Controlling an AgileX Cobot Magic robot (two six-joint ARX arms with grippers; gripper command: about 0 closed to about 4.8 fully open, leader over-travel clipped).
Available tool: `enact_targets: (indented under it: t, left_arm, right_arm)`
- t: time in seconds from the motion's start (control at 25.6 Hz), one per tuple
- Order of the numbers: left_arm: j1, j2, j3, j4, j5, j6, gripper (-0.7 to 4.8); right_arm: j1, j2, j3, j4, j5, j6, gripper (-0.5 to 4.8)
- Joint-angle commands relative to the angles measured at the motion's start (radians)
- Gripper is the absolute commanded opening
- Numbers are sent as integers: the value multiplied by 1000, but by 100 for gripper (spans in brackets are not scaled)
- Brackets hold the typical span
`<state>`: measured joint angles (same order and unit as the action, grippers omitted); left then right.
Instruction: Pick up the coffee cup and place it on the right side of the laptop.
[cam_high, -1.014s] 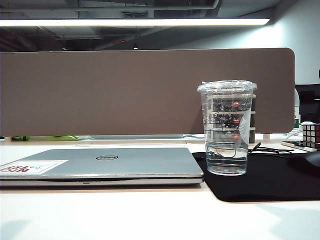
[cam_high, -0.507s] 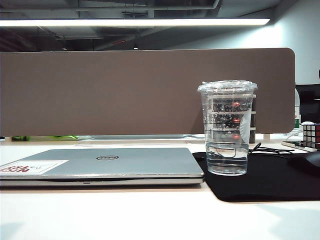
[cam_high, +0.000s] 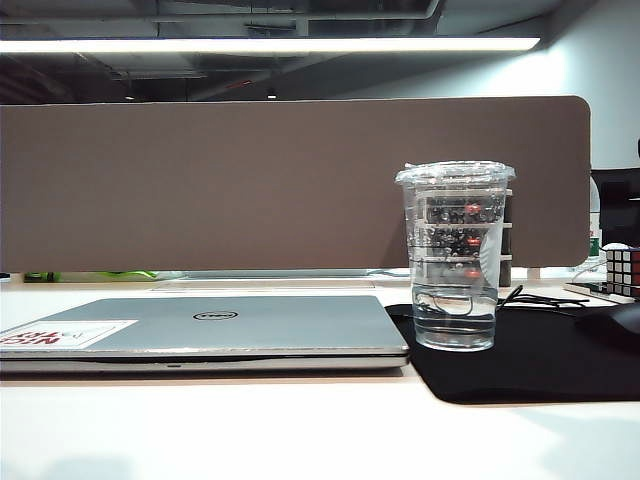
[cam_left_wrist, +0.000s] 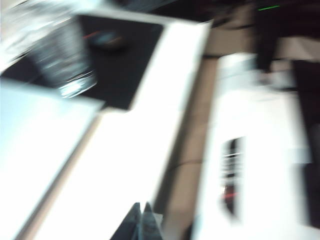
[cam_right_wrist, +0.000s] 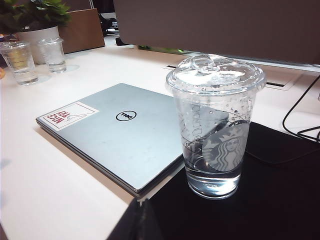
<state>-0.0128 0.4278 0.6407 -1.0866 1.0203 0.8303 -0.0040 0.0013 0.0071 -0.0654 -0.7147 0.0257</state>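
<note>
The coffee cup (cam_high: 455, 260), clear plastic with a flat lid and a little liquid, stands upright on a black mouse mat (cam_high: 540, 365), just right of the closed silver laptop (cam_high: 215, 325). Neither gripper shows in the exterior view. In the blurred left wrist view my left gripper (cam_left_wrist: 142, 204) is shut and empty over the white table, well apart from the cup (cam_left_wrist: 60, 55) and laptop (cam_left_wrist: 35, 145). My right gripper (cam_right_wrist: 141, 201) is shut and empty, close in front of the cup (cam_right_wrist: 215, 125), near the laptop (cam_right_wrist: 120, 130) corner.
A brown partition (cam_high: 290, 185) closes off the back of the table. A Rubik's cube (cam_high: 621, 270) and black cables (cam_high: 540, 298) lie at the far right. Two small water cups (cam_right_wrist: 19, 61) and a potted plant (cam_right_wrist: 37, 35) stand beyond the laptop.
Cup and laptop have not moved. A faint shadow on the near left of the table has drifted to the right.
</note>
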Motion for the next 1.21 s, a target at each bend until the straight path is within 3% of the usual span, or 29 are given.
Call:
enact_targets:
  t: [0.04,0.23,0.35,0.58,0.9,0.97,1.21]
  left_arm:
    - [0,-30,1,200,-283,-291,-5]
    - [-75,-33,-59,495,-493,-445,-5]
    - [-119,-35,-124,652,-625,-489,-5]
    - [-124,-98,-317,914,-825,-525,-5]
    - [-124,-160,-525,1112,-855,-569,-5]
    - [-123,-188,-568,1135,-937,-600,-5]
    - [-123,-251,-605,1141,-1054,-595,-5]
  right_arm:
    - [-1,-2,-6,16,2,0,-1]
    - [-1,-2,-6,16,2,0,-1]
    - [-1,-2,-6,16,2,0,-1]
    - [-1,-2,-6,16,2,0,-1]
    - [-1,-2,-6,16,2,0,-1]
    - [-1,-2,-6,16,2,0,-1]
    - [-1,-2,-6,16,2,0,-1]
